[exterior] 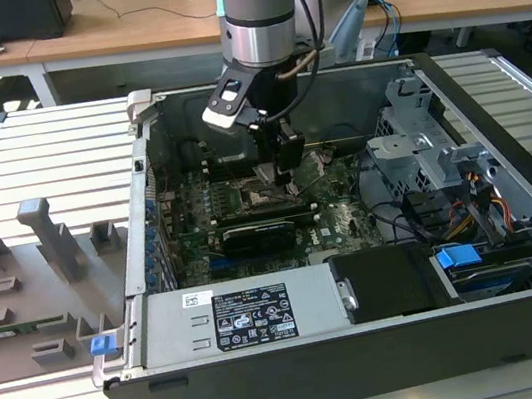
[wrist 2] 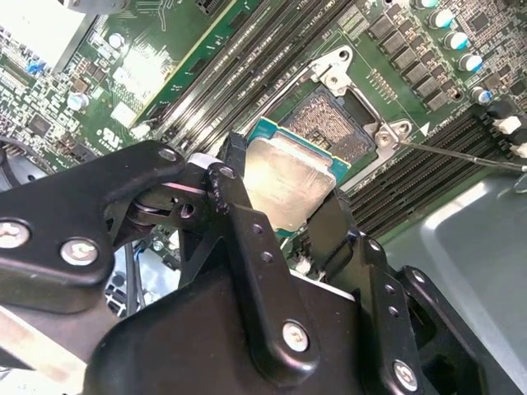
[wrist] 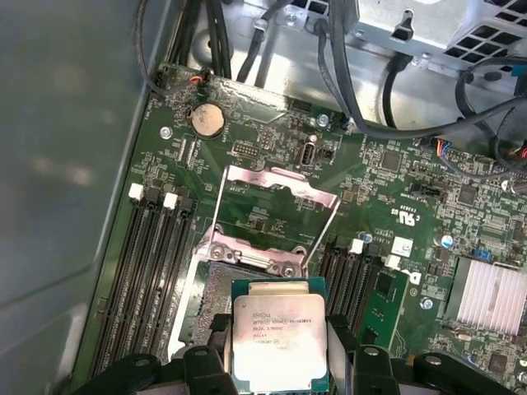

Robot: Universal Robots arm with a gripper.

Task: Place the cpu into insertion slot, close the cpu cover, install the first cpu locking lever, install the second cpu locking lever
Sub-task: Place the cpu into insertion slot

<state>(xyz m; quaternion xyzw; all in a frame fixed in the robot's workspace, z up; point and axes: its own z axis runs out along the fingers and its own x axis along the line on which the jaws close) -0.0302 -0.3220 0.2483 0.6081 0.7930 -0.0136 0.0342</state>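
Black gripper (exterior: 277, 169) is clamping silvery-grey square cpu (wrist: 280, 341) | black computer case (exterior: 373, 365) is sitting on grey slatted table (exterior: 35, 145) | tan wooden desks (exterior: 118, 31) are lining the exterior view's top

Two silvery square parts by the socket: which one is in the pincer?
The solid chip, clamped in the pincer over the socket. The other, a frame with a window, is swung open and untouched.
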